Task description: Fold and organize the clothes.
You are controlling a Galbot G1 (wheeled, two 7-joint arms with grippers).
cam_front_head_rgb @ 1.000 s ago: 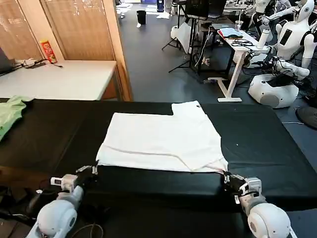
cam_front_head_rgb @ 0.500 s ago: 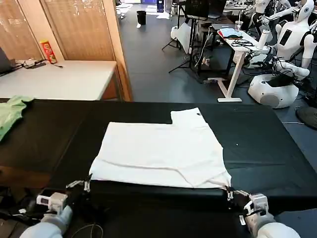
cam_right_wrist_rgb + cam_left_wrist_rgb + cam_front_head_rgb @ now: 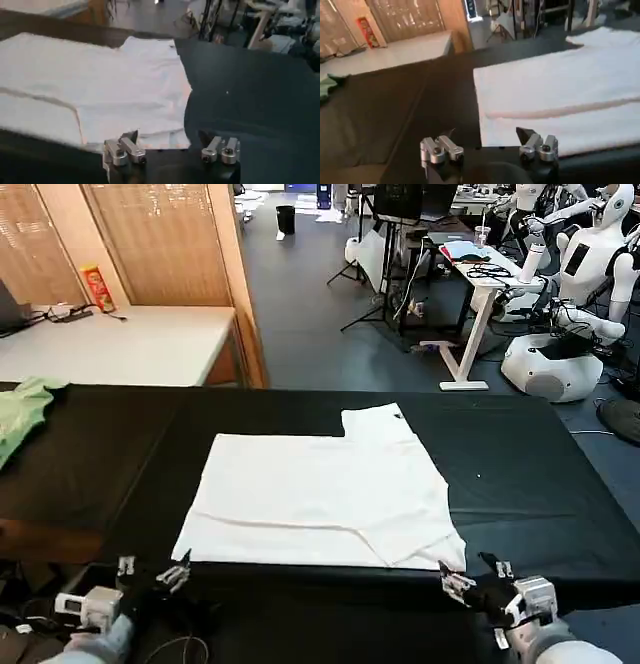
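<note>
Taking the white T-shirt (image 3: 325,499) as the landmark, it lies flat and partly folded in the middle of the black table (image 3: 530,484), one short sleeve sticking out at its far right corner. Since a second ago it has slid toward the near edge of the table, and its front hem now runs almost along that edge.

Far off to the left of the shirt, at the table's left end, a light green garment (image 3: 20,414) lies bunched where it was before. Beyond it stands a pale side table (image 3: 120,344) with a red snack packet (image 3: 97,287) on it, unchanged.

At the shirt's near left corner the left gripper (image 3: 150,576) sits just off the table edge, its jaws spread wide with nothing between them; the wrist view shows the left gripper (image 3: 489,148) open in front of the hem, the cloth free of it. A second ago it was pinching that corner; now it has let go and pulled back.

At the shirt's near right corner the right gripper (image 3: 478,574) does the same: jaws wide apart, empty, just short of the hem, having been closed on the corner earlier. Its own camera shows the right gripper (image 3: 167,146) open with the folded edge of the shirt lying just beyond.
</note>
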